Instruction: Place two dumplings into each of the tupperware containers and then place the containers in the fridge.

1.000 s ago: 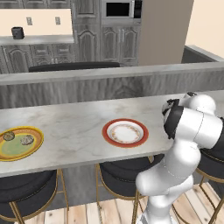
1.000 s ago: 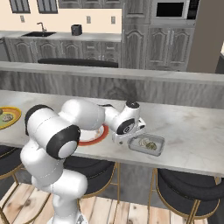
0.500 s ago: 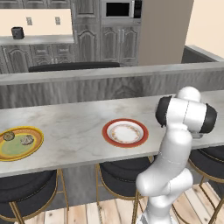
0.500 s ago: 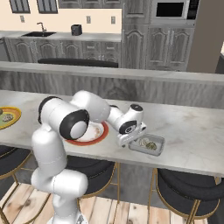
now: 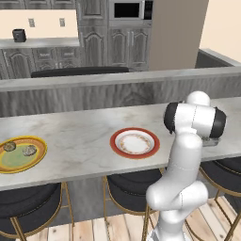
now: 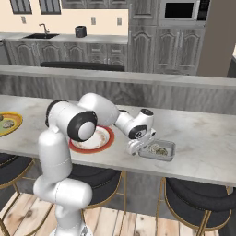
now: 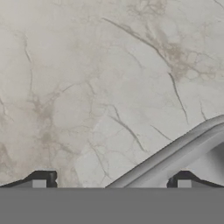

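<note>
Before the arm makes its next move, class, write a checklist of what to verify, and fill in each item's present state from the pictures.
1. Claw open: ok, its tips stand wide apart over the counter.
2. Claw lined up with the container: ok, one tip stands on each side of its rim.
3. Container holds dumplings: ok as to some; count of two, cannot tell.
4. Dumplings left on the green plate: ok, two lie there.
5. Second container located: cannot tell.
6. Red-rimmed plate out of the way: ok, it lies apart from the container.

Kitchen, sink (image 6: 40, 36), microwave (image 6: 179, 10), cabinets (image 6: 152, 46)
</note>
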